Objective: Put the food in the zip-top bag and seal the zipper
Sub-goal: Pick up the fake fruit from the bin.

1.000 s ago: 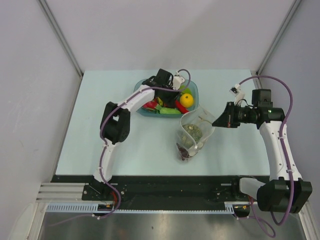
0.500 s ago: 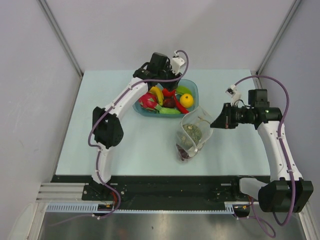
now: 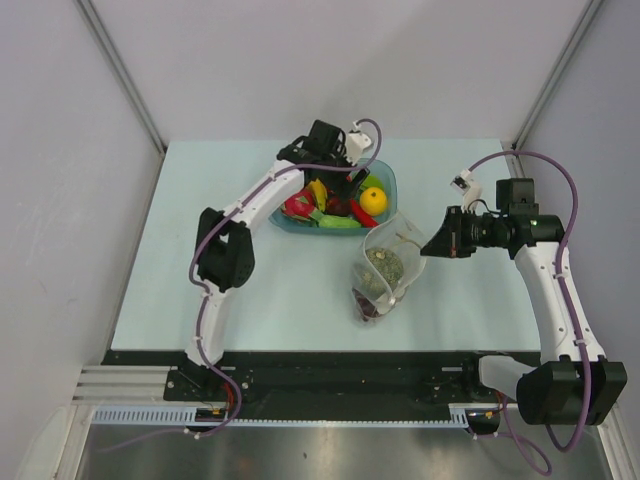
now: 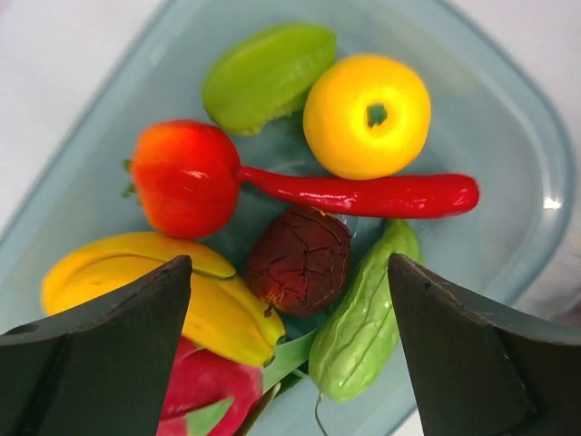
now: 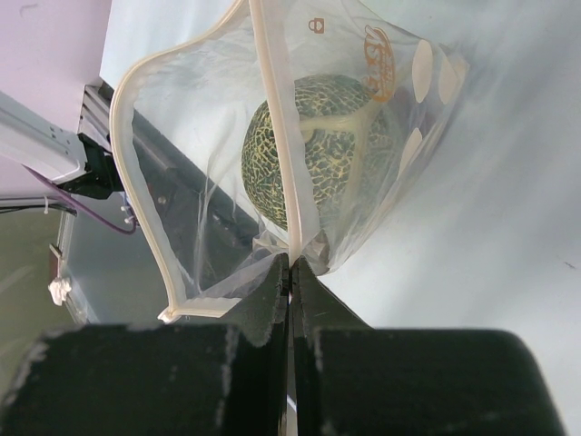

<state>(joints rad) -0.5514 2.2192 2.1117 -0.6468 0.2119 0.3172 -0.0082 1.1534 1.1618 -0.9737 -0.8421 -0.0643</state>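
**State**
- Right fingers (image 5: 290, 265): closed flat on the rim of the zip-top bag (image 3: 386, 262). They pinch one lip of the zipper (image 5: 270, 109). The other lip bows away, so the mouth gapes.
- Left fingers (image 4: 289, 265): spread wide and holding nothing. They are poised over the blue bowl (image 3: 388, 182) with a dark maroon fruit (image 4: 300, 259) between them.

**Location of the food**
- The grey-green ball (image 5: 313, 173) sits inside the bag.
- The grapes (image 3: 368, 304) show as a dark cluster at the bag's near end, apparently inside too.
- The bag leans on the tabletop (image 3: 200, 250), just in front of the bowl.

**Hazards, as I judge them**
1. Single-point hold: if I pull or lift with the right fingers, the bag may pivot and the ball may roll towards the open mouth.
2. Misaligned seal: with only one lip clamped, pressing the strip shut may skew it or leave a gap.
3. Slip: the thin film may slide out of the pinch.
4. Wrong item: closing the left fingers here may catch bowl fruit beside the maroon one.
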